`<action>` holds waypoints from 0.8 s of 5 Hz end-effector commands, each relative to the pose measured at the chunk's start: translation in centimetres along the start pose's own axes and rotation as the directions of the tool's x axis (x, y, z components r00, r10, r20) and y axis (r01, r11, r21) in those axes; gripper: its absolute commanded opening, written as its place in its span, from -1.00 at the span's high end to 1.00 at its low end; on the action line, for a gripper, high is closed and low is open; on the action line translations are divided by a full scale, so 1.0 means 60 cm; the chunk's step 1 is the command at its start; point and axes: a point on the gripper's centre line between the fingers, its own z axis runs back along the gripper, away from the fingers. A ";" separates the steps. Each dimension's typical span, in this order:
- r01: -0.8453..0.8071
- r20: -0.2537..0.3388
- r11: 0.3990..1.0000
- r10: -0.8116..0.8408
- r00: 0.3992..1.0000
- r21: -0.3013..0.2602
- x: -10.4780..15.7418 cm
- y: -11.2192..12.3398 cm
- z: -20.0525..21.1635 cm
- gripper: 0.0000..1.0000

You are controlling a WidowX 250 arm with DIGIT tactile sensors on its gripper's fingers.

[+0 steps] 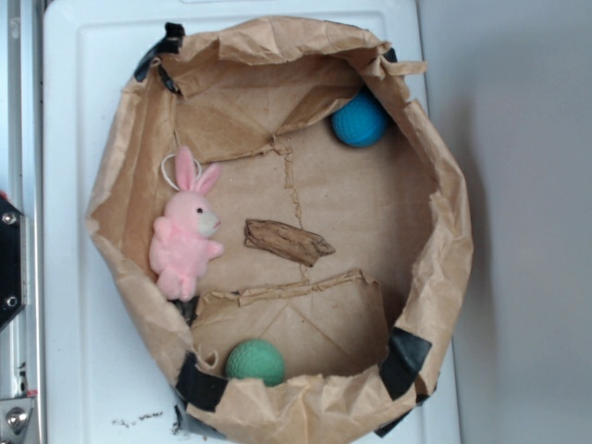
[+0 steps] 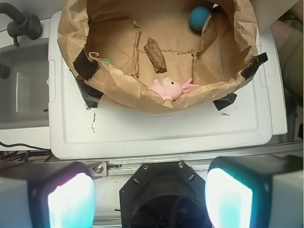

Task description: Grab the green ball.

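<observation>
The green ball [image 1: 255,362] lies inside a rolled-down brown paper bag [image 1: 453,240], against its near wall by a strip of black tape. In the wrist view only a sliver of the green ball [image 2: 108,61] shows behind the bag's rim [image 2: 123,90]. My gripper [image 2: 149,194] is open, its two pale pads [image 2: 71,199] wide apart with nothing between them. It hangs well back from the bag, above the robot's black base and off the white board [image 2: 156,133]. The gripper does not show in the exterior view.
In the bag also lie a pink plush bunny [image 1: 188,236], a piece of bark [image 1: 287,242] and a blue ball [image 1: 359,120]. The bag's crumpled walls stand up around everything. A grey sink [image 2: 23,85] lies left of the board.
</observation>
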 end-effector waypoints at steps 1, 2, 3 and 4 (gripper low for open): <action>0.000 0.000 1.000 0.000 1.000 0.000 0.000 0.000 0.000 -1.00; -0.036 -0.012 0.999 0.036 0.999 -0.002 0.058 -0.020 -0.005 -1.00; -0.066 -0.034 0.998 0.066 0.997 0.021 0.141 -0.045 -0.013 -1.00; -0.074 -0.033 0.996 0.076 0.997 0.044 0.196 -0.050 -0.029 -1.00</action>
